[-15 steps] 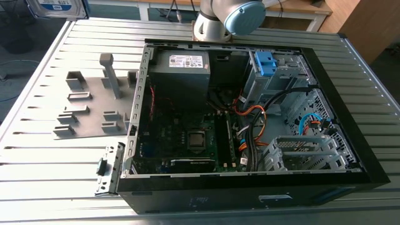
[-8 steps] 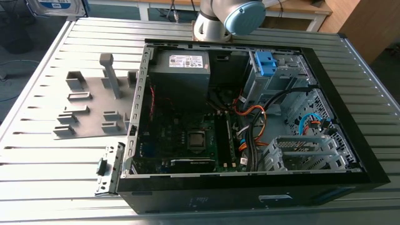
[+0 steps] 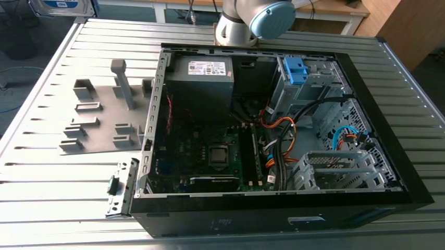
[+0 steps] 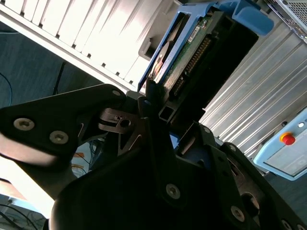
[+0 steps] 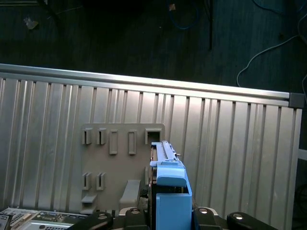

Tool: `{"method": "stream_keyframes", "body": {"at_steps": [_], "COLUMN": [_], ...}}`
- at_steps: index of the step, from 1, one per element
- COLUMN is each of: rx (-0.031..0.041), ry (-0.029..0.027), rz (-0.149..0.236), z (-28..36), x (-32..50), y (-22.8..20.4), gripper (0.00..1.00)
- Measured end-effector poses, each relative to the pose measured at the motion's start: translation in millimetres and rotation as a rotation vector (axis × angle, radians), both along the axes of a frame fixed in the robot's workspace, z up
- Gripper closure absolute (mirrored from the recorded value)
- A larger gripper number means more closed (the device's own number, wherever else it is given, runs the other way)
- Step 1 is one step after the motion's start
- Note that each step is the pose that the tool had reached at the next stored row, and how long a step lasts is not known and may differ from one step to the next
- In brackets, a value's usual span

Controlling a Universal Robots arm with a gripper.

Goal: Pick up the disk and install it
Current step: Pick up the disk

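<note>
the pincer (image 4: 157,103) pinches the disk (image 4: 189,45) on edge, its long axis pointing straight away.

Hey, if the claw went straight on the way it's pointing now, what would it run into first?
Holding the disk, the claw looks aimed at the grey slotted plate on the ribbed table. The disk's tip would likely meet that plate first, though depth is unclear.

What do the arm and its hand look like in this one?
The arm is a pale grey tube with a round light-blue joint cap. The hand is black, built of angular linked plates fastened with silver screws.
</note>
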State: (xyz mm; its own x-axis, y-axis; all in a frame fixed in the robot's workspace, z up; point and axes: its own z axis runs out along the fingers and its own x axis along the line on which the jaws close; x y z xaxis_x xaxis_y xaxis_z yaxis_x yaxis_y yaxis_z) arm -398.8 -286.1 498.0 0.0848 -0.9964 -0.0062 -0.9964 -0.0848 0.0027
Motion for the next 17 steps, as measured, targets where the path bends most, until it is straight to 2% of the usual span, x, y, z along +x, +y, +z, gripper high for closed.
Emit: {"method": "stream_keyframes", "body": {"at_steps": [6, 17], "rx": [0.0000, 0.0003], "ry": [0.0000, 0.0000], "rz": [0.000, 0.000], "z": [3.1, 3.1], "x": [0.0, 1.3], "y": [0.0, -0.1], "gripper": [0.63, 0.63]}}
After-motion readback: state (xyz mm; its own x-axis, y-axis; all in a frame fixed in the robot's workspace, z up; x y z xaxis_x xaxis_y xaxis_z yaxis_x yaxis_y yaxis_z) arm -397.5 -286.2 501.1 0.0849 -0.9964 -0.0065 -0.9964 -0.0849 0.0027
